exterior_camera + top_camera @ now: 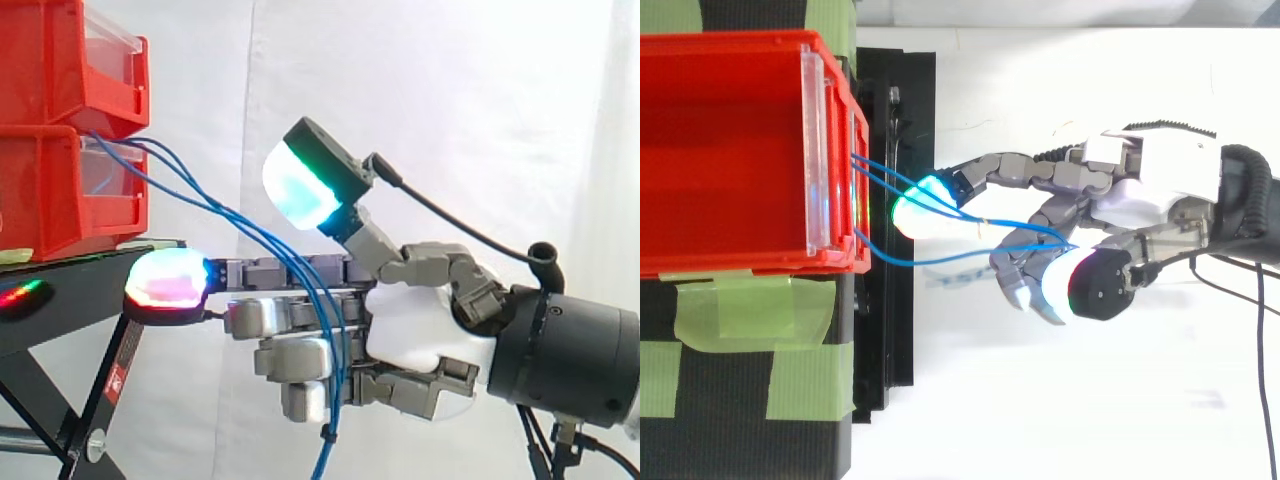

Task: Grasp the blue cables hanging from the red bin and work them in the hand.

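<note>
Bins point(45, 190), red and stacked, are seen at the left on a black stand point(60, 300). The hand point(420, 335) is seen at the right, level with the stand's top. One finger is stretched left toward the stand, the thumb is raised, and the lower fingers are partly bent behind the blue cables point(215, 208). The cables are led from the bins' front down to the right, in front of the fingers, and are hung below the hand.

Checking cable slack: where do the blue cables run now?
Side view: the blue cables leave the red bins at left, slope down rightward, and pass in front of the hand's partly bent fingers.
</note>
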